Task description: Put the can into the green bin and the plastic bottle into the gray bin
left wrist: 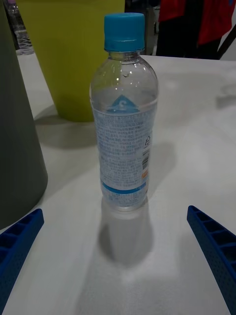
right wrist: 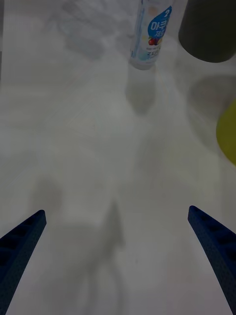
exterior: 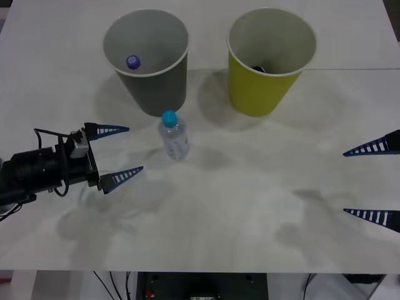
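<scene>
- The right claw (exterior: 374, 182) waited wide apart at the right edge of the front view, raised over the white surface (exterior: 250, 206).
- The left claw (exterior: 119, 152), at centre left, gaped empty, aimed at the small clear plastic bottle with a light-blue cap (exterior: 173, 136), upright and ungrasped.
- The dark gray tapered bin (exterior: 149, 59), upper left, held a purple-capped item (exterior: 133, 61); the bottle step remained.
- The yellow-green tapered bin (exterior: 265, 62), upper right, showed something dark inside, likely the can.

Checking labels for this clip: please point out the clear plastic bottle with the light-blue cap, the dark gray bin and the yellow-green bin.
Clear plastic bottle with light-blue cap (exterior: 174, 141): front view, its labelled body.
Dark gray bin (exterior: 159, 87): front view, outer wall.
Yellow-green bin (exterior: 256, 90): front view, outer wall.
</scene>
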`<state>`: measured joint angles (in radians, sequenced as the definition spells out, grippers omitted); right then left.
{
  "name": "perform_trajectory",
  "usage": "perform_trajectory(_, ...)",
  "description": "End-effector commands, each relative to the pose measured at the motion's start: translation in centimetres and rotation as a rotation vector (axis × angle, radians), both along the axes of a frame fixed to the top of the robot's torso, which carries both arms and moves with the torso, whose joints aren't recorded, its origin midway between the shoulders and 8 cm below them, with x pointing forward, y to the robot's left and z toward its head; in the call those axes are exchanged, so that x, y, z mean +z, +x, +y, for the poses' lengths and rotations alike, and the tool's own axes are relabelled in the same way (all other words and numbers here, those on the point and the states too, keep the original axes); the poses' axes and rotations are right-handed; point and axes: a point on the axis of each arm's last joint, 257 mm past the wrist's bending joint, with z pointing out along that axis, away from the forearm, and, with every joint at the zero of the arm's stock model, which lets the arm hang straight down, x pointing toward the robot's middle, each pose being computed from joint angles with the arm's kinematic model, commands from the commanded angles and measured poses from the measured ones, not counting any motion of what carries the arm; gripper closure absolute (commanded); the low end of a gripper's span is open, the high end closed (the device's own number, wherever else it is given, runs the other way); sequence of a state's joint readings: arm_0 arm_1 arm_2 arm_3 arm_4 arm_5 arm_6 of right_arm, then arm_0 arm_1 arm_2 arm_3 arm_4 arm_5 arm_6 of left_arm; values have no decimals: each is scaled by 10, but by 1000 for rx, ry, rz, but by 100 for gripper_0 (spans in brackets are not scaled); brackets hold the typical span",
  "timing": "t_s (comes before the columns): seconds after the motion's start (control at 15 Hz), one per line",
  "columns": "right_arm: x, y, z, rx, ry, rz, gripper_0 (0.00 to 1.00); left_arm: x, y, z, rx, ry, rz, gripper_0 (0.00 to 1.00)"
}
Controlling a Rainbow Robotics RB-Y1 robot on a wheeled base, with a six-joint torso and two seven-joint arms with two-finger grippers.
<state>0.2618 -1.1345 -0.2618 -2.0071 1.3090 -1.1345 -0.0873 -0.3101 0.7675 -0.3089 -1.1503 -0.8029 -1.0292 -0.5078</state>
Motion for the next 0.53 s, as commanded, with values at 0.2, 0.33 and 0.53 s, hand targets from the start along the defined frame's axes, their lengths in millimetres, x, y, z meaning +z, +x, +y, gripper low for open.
perform_trajectory(0.2,0,0,0,0,0,0,0,-4,9,-31,-6,-18,-9,0)
perform_trajectory(0.33,0,0,0,0,0,0,0,-6,18,-37,4,-35,-2,0)
perform_trajectory(0.53,0,0,0,0,0,0,0,-5,27,-54,-3,-50,-2,0)
